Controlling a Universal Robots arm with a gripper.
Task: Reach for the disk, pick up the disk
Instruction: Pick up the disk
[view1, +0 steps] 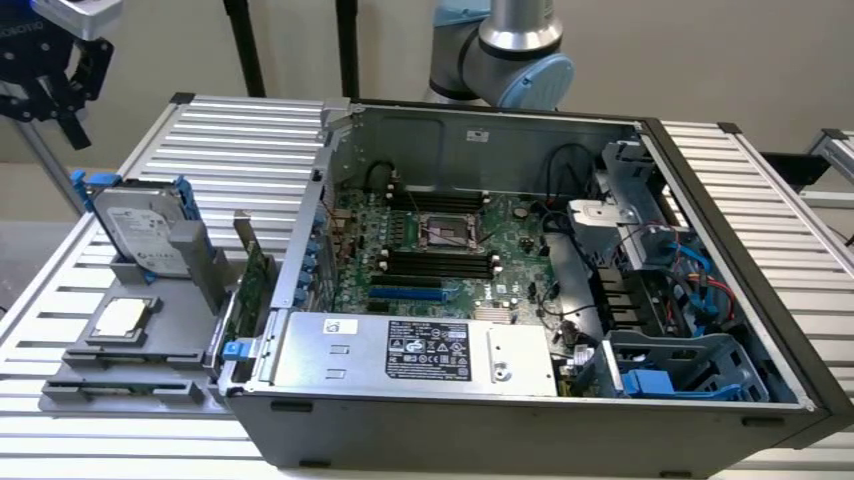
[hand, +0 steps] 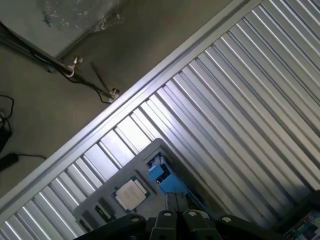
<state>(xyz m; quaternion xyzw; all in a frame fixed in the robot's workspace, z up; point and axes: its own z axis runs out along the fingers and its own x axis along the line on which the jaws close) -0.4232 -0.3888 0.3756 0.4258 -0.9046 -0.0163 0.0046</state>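
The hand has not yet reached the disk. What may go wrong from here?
1. The disk stands on edge in a grey holder; an off-centre push from the hand might tip it.
2. The small chip lies in the same holder, near the disk, and might be knocked.
3. The open computer case stands close on the exterior view's right, so the hand may have little room on that side.

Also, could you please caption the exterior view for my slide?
The gripper hangs high, apart from the disk propped on edge in a grey holder beside the open computer.
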